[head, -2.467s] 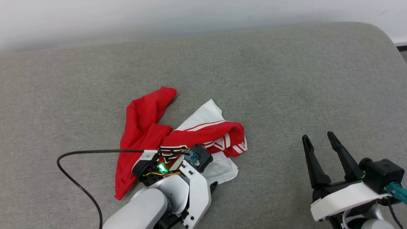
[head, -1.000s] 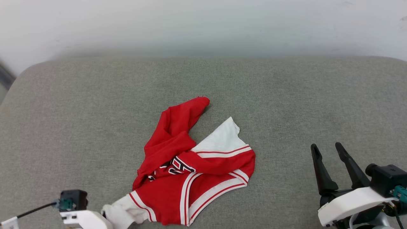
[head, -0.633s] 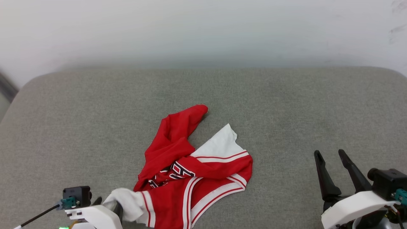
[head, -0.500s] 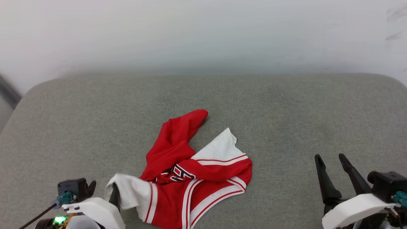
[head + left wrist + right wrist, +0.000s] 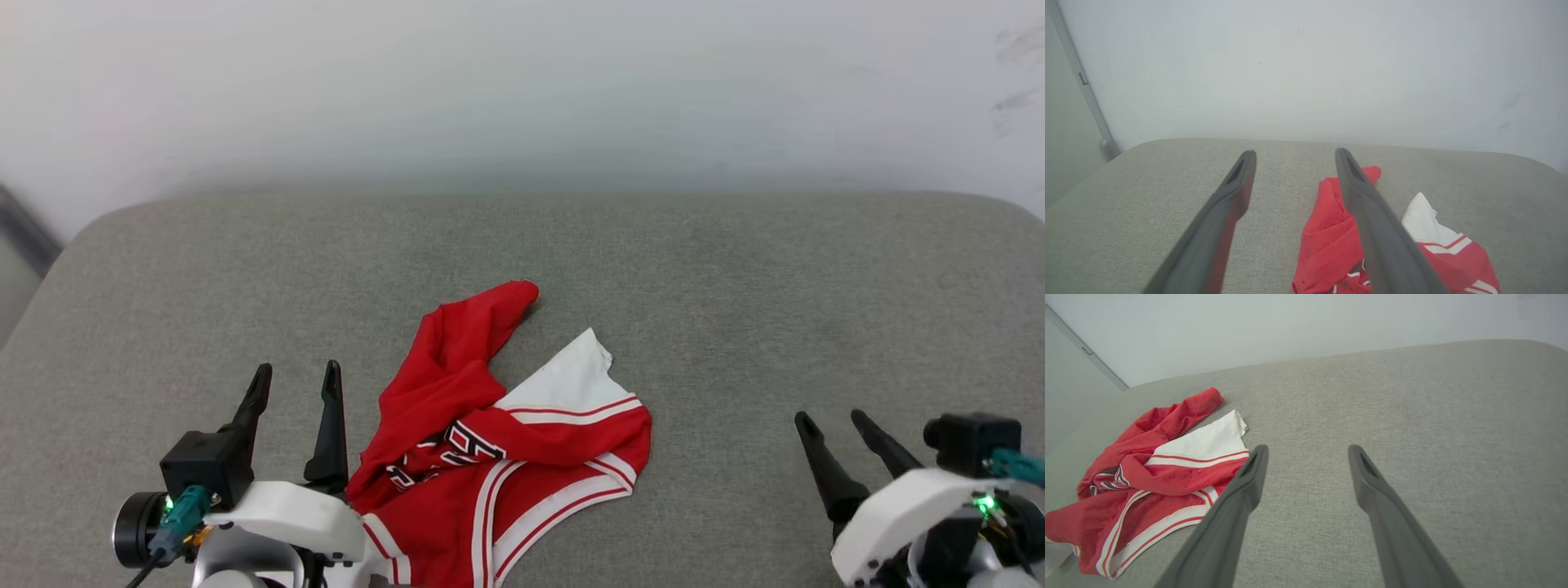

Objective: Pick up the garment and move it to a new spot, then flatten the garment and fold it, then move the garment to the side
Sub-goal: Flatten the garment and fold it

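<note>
Soft even light, faint shadows

The left gripper (image 5: 297, 369) has let go of the white sleeve (image 5: 1054, 555), lifted half a second ago; it now lies at the shirt's (image 5: 498, 457) 7 o'clock end. The fingers (image 5: 330, 425) have swung up, parted, pointing to 12 o'clock, empty.

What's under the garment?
Grey cushion shows all around the garment, so it lies directly on that. Its own folds overlap and hide part of the chest lettering; anything else beneath is covered.
</note>
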Robot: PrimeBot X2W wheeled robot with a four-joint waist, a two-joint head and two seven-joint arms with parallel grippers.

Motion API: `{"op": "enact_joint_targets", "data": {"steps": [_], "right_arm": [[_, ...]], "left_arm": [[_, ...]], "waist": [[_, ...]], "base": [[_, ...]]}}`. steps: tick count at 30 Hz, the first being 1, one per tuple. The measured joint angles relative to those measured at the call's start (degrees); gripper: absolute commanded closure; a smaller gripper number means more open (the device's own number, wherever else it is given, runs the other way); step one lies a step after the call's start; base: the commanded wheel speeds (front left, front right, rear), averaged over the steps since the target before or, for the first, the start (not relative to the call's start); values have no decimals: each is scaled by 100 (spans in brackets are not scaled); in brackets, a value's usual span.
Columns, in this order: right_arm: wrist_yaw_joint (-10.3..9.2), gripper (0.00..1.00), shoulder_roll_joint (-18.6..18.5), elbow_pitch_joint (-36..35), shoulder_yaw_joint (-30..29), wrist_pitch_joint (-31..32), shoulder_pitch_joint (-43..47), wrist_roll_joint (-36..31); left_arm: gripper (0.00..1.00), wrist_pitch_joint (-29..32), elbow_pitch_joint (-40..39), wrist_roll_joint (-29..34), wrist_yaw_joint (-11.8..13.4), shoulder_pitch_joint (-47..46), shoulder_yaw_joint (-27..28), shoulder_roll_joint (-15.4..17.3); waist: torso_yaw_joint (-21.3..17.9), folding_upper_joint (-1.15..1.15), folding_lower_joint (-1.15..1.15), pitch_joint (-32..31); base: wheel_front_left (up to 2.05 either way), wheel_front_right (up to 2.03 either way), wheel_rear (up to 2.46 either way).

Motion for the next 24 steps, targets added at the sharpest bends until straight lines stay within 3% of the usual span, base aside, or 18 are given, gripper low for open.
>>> {"op": "enact_joint_targets", "data": {"steps": [7,14,24], "right_arm": [[-1,0,-431,918,567,1112,-999,654],[-1,0,-655,1619,1290,2306,-2176,1109],[0,0,-766,2592,1884,2931,-3118,1273]], "left_arm": [[0,-22,-338,197,40,-297,-176,-102],[0,-147,-318,313,-159,-759,-387,-354],[0,-304,136,321,-363,-960,-536,-622]], "waist": [[209,0,0,400],[590,0,1,976],[1140,0,1,1448]], "base": [[0,0,0],[0,0,0],[0,0,0]]}}
